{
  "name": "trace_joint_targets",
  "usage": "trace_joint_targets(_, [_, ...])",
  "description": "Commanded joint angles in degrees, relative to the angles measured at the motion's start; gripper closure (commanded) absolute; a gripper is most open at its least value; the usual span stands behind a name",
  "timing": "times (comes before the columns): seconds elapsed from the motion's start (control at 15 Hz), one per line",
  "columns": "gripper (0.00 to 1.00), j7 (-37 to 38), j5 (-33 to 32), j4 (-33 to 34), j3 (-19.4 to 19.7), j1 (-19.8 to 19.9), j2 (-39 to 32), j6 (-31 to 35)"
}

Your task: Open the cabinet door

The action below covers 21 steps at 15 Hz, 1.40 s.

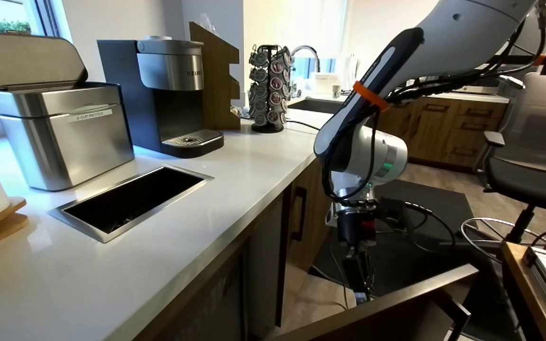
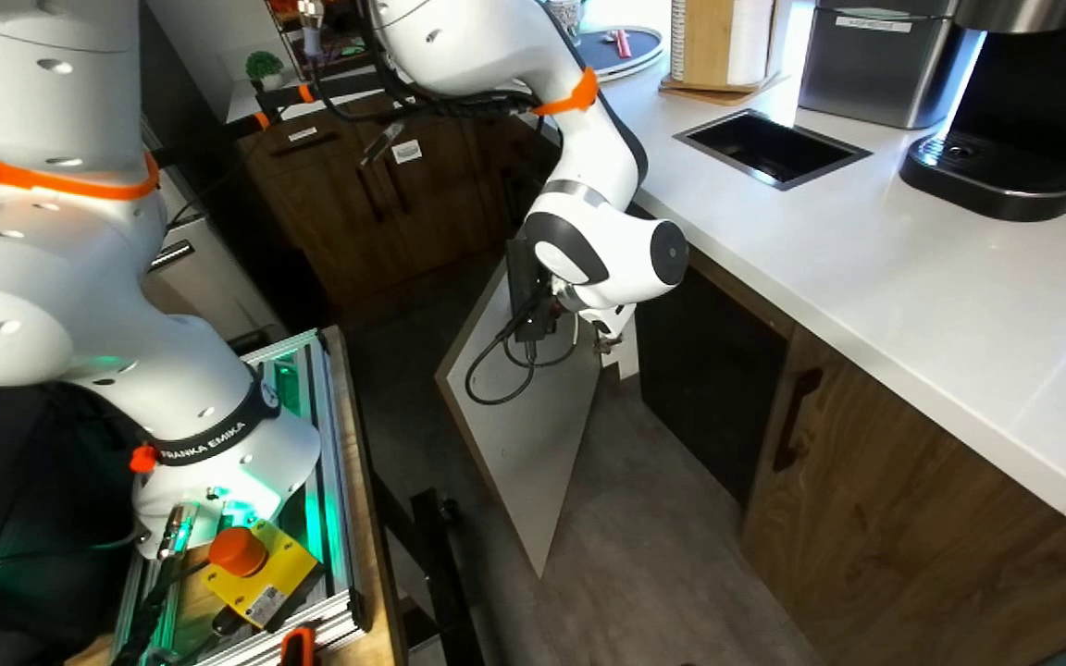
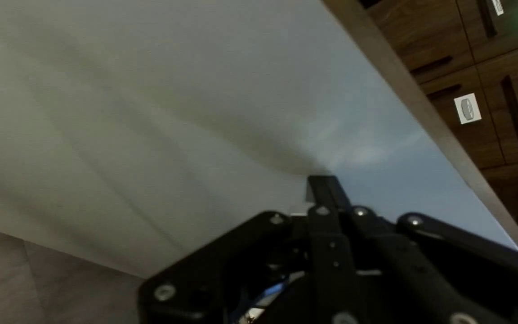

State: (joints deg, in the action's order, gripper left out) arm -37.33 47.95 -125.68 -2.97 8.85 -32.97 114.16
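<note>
The cabinet door (image 2: 533,435) stands swung out from the counter front, its pale inner face showing in an exterior view. Its top edge (image 1: 396,303) and a black bar handle on its outer face show in an exterior view. The pale inner face of the door (image 3: 173,112) fills most of the wrist view. My gripper (image 3: 324,177) is shut with its fingertips together and nothing between them. The tips point at the inner face; I cannot tell whether they touch it. The gripper (image 1: 362,296) hangs beside the door's top edge in an exterior view.
A neighbouring door (image 2: 875,499) with a black handle is closed. The dark cabinet opening (image 2: 709,370) lies between it and the open door. The white countertop (image 1: 235,189) overhangs, with a coffee maker (image 1: 173,94) and steel bin (image 1: 74,137). The robot's table (image 2: 371,555) stands opposite.
</note>
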Motion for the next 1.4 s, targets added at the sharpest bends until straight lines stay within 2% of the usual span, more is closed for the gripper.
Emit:
trace_joint_targets(0.0, [1.00, -1.95, 0.16, 3.30, -1.57, 0.05, -2.63, -4.09])
trace_joint_targets(0.33, [1.00, -2.89, 0.56, 8.30, -2.55, -0.08, -6.98, -13.28])
trace_joint_targets(0.67, [1.00, -1.70, 0.84, 13.47, -3.07, -1.29, -12.26, -17.76])
trace_joint_targets(0.87, [1.00, -1.11, 3.15, 12.46, -2.33, -1.98, -11.09, -13.39])
trace_joint_targets(1.07, [0.98, -1.62, 4.32, 6.83, -0.21, -2.29, -3.29, -6.02])
trace_joint_targets(1.13, [0.73, -1.94, 4.42, 4.57, 0.25, -1.91, 0.17, -4.48])
trace_joint_targets(1.2, [0.73, -1.64, 3.42, 2.52, 1.14, -2.04, 3.60, -3.16])
trace_joint_targets(1.33, [0.63, -1.21, 2.07, -0.63, 2.66, -2.66, 9.35, -0.07])
